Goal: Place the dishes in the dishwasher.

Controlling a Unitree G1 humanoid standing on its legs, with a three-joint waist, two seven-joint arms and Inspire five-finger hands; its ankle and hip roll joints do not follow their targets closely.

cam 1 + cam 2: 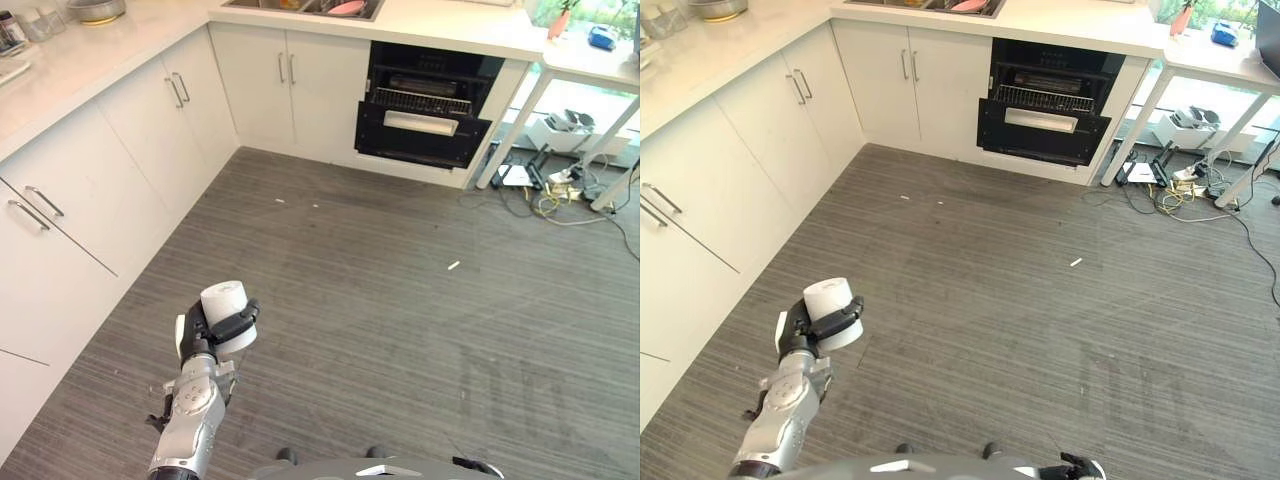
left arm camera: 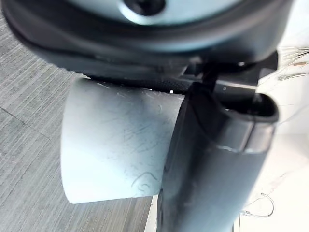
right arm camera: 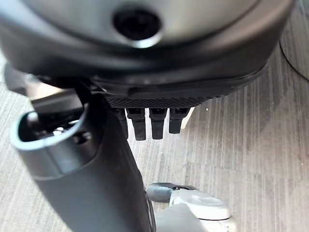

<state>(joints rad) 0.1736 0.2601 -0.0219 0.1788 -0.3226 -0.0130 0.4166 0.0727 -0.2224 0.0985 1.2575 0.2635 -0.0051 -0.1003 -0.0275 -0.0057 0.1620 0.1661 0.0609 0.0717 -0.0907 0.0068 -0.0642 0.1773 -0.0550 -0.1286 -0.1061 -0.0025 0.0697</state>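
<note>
Left hand: I see my left hand (image 1: 215, 330) at about 7 o'clock in the head views, raised over the grey plank floor (image 1: 400, 330), fingers and thumb clamped round a white cup (image 1: 227, 305)
White cup: upside down in that grasp, closed base up; the left wrist view shows its pale scuffed wall (image 2: 116, 154) pressed against the dark thumb (image 2: 212, 169)
Right hand: in its own wrist view my right hand (image 3: 149, 123) hangs over the floor, fingers straight and relaxed, holding nothing
Dishwasher: I see the dishwasher (image 1: 425, 105) at 1 o'clock, well apart from the cup, set in the white cabinet run; its black door (image 1: 420, 135) is dropped partly open and a wire rack (image 1: 420, 100) shows above it
Sink: at 12 o'clock, sunk into the table (image 1: 440, 22), with a pink dish (image 1: 346, 8) lying in it
Bowl: a metal bowl (image 1: 96, 10) stands on the table at 10 o'clock
Cabinets: white cabinets (image 1: 120, 150) run from 9 to 12 o'clock
Side table: a white-legged side table (image 1: 590, 65) at 2 o'clock, cables (image 1: 555, 195) on the floor beneath
</note>
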